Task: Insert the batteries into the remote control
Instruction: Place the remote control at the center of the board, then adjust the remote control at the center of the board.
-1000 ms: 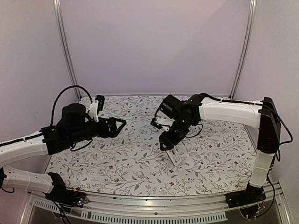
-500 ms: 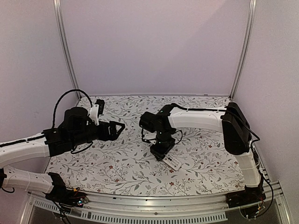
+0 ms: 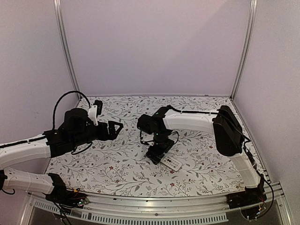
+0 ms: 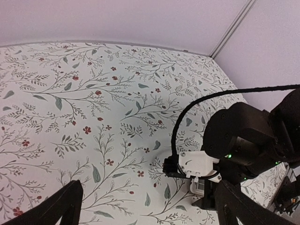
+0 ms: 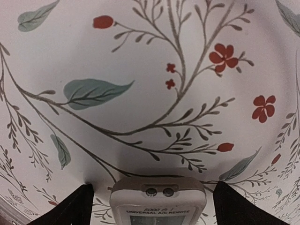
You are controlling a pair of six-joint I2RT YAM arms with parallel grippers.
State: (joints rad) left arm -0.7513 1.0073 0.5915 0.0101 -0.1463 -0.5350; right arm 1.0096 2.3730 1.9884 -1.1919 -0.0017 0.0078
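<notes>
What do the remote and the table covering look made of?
The remote is likely moulded plastic, matte off-white, judging by its rounded edges and printed lettering. The table covering is a smooth sheet printed with leaves and flowers; cloth or vinyl, I cannot tell.

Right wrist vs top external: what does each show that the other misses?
Right wrist only: print on the remote, "UNIVERSAL A/C REMOTE", two small dots at its end, and fingers of the right gripper open on either side. Top external only: the remote's button end, front up, and the left gripper open off to its left. Both: the remote lying on the flowered cloth under the right gripper.
</notes>
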